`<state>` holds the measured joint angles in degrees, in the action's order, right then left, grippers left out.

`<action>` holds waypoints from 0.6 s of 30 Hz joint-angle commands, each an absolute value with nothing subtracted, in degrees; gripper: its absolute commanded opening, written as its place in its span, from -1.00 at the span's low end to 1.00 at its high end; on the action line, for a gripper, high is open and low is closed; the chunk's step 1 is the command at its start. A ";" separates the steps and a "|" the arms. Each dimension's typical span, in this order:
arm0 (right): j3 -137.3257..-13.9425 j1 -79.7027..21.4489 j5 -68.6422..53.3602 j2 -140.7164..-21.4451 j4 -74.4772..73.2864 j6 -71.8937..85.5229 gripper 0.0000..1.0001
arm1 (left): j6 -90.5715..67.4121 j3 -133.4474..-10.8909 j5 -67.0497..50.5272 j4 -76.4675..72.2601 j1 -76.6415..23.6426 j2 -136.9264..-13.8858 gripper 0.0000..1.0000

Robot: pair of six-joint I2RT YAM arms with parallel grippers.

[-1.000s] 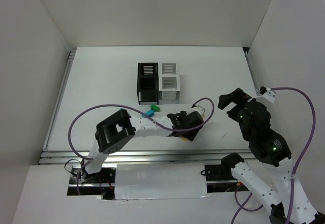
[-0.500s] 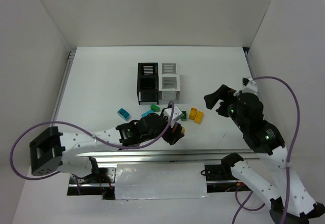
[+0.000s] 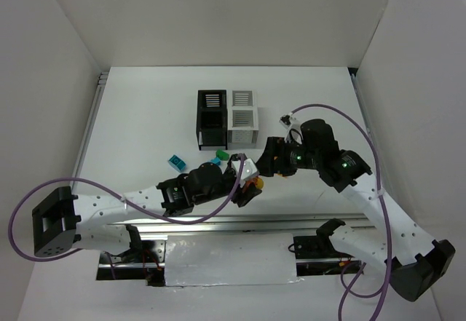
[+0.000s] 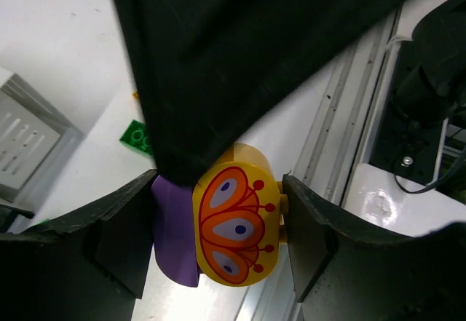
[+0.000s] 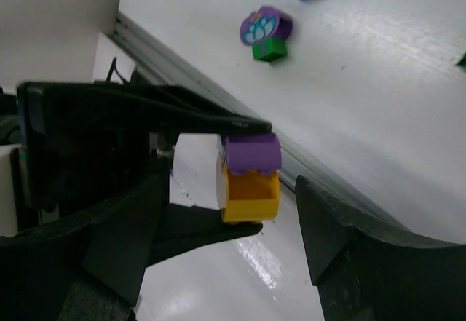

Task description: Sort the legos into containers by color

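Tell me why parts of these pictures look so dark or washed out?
Left wrist view: a black shape, too close to the lens, fills the top as a dark blur, while the yellow brick below it is sharp. Right wrist view: the white table shows shiny streaks of glare. Top view: even light, with only soft shadows.

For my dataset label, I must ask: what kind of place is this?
Probably a lab test cell: white panel walls, two robot arms mounted at the table edge, toy bricks and sorting boxes.
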<state>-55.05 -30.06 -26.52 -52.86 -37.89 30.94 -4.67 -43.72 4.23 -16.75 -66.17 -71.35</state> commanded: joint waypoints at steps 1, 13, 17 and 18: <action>-53.26 -31.99 -32.61 -53.26 -35.68 29.27 0.60 | -1.14 -43.68 6.41 -19.86 -66.36 -69.43 -1.00; -48.96 -33.93 -32.08 -54.75 -32.35 30.41 0.34 | 1.23 -43.86 3.43 -20.48 -66.36 -66.53 -1.00; -48.78 -34.01 -33.39 -55.37 -29.27 31.11 -0.25 | 0.79 -42.98 0.88 -21.27 -66.36 -65.39 -1.00; -48.87 -34.01 -33.83 -55.46 -28.66 31.29 -0.47 | 0.70 -42.80 1.14 -21.27 -66.36 -65.30 -1.00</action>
<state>-49.17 -33.95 -33.08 -54.98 -33.15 31.86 0.30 -43.05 4.32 -16.67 -66.06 -67.92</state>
